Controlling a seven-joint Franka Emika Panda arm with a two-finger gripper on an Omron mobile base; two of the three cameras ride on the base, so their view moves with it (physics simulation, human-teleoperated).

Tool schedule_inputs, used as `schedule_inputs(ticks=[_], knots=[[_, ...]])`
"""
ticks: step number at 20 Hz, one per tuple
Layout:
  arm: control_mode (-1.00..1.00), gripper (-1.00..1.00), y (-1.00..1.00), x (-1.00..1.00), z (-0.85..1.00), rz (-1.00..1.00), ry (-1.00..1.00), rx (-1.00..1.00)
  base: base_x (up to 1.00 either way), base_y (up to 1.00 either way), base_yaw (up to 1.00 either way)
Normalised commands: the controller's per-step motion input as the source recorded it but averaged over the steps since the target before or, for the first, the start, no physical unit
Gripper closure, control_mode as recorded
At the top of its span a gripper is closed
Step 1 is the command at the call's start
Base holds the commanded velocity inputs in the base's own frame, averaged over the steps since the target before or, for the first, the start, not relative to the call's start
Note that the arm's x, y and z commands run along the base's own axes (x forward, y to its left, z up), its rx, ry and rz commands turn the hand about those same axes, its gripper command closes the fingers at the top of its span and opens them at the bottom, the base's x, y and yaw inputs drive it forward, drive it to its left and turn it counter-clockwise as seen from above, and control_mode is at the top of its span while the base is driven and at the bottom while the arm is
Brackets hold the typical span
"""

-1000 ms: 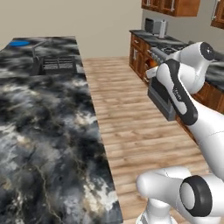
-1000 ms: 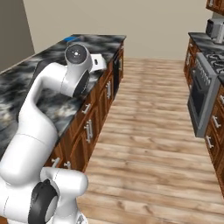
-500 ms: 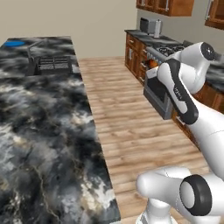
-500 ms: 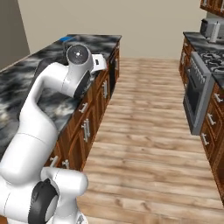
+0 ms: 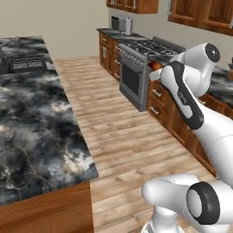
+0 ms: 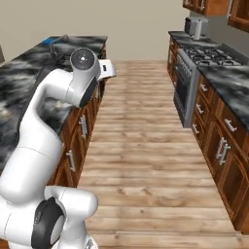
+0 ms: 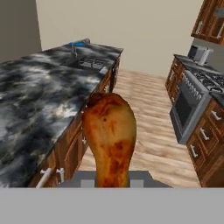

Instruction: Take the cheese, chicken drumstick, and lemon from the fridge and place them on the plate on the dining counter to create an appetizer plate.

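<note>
Chicken drumstick [image 7: 109,140] is riding clenched in the gripper [image 7: 111,181], fat end forward, hanging over the wooden floor [image 7: 148,131] beside the dining counter [image 7: 39,100]. Against the views of a second ago, both base cameras are swinging across the aisle, so the base is turning while the arm is keeping its pose. Judging by this, the carry is under way; the blue plate [image 6: 48,42] is sitting at the far end of that surface, well apart.

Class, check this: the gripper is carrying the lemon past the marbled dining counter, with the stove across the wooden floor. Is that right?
Not quite. The hand view shows the gripper shut on the chicken drumstick, not a lemon. The dining counter and stove are as stated.
</note>
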Motion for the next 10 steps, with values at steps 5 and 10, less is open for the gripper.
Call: schedule_inputs(ticks=[5,10], knots=[[1.0,1.0,0.0,0.0,0.0,0.0,0.0,0.0,-0.98,0.47,-0.19],[1.0,1.0,0.0,0.0,0.0,0.0,0.0,0.0,-0.4,1.0,-0.01]])
